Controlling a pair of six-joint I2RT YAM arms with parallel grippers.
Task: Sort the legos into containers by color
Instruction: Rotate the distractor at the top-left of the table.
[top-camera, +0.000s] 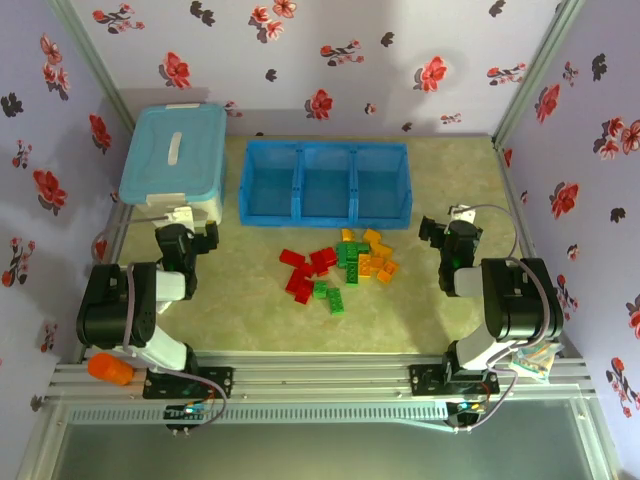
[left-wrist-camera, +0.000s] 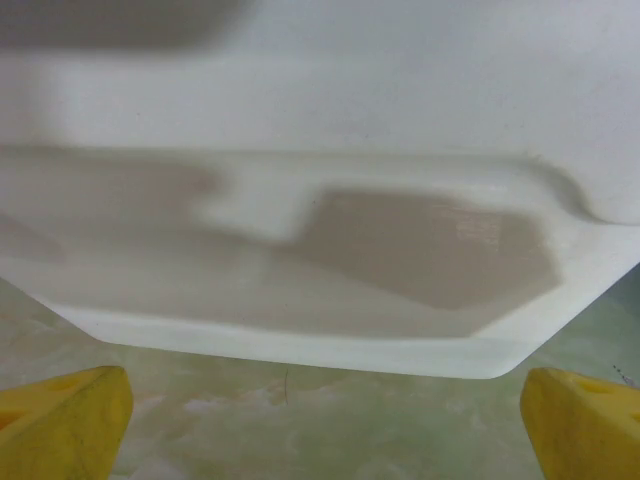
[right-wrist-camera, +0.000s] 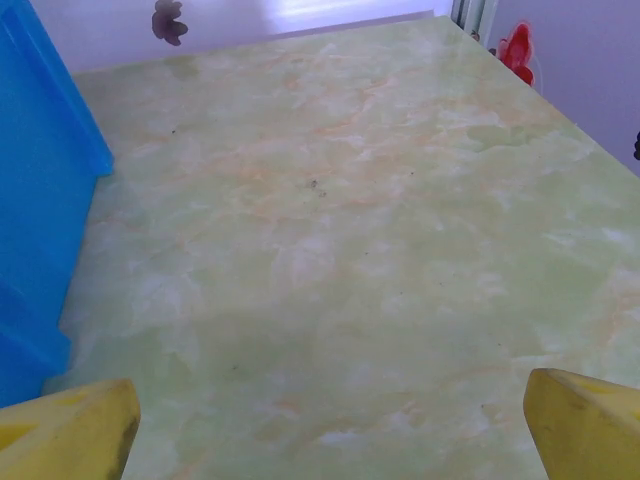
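the legos (top-camera: 338, 268) sit in a pile near the blue tray (top-camera: 325, 146). they look light, hard and slippery (pinch one by its flat sides). the left gripper (left-wrist-camera: 325, 425) and the right gripper (right-wrist-camera: 325, 430) are wide open.

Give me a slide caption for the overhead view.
Left gripper and right gripper, both open, flank unsorted red, green and orange legos in front of the blue tray.
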